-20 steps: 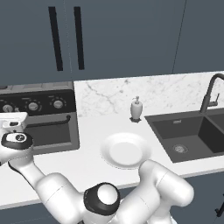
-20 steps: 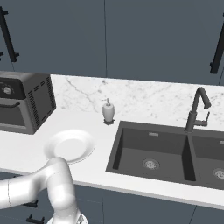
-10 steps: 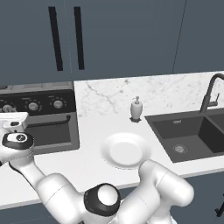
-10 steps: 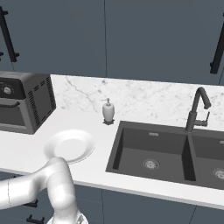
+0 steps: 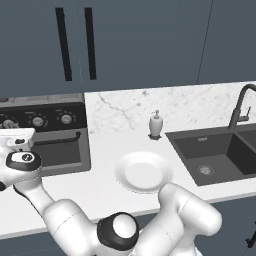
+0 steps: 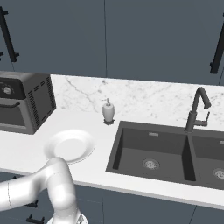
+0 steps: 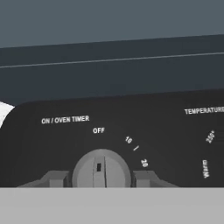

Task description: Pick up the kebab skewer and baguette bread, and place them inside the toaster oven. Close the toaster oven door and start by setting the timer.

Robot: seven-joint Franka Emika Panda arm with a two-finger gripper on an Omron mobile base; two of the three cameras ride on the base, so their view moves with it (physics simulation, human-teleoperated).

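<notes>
White surface (image 5: 100, 185) carries the oven (image 5: 50, 137) at far left, door (image 5: 57, 152) shut. Gripper (image 7: 101, 177), wide a second ago, now pinches the timer knob (image 7: 101, 170), ready for turning.

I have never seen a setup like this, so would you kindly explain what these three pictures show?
This is a simulated kitchen with a white robot arm on a driving base. Two pictures come from cameras behind the arm, left and right; the third looks along its claw. On the white counter stand a toaster oven with its door shut, an empty white plate and a soap dispenser, beside a dark sink. The claw's fingertips flank the oven timer knob, which points to OFF; they appear closed on it.
</notes>
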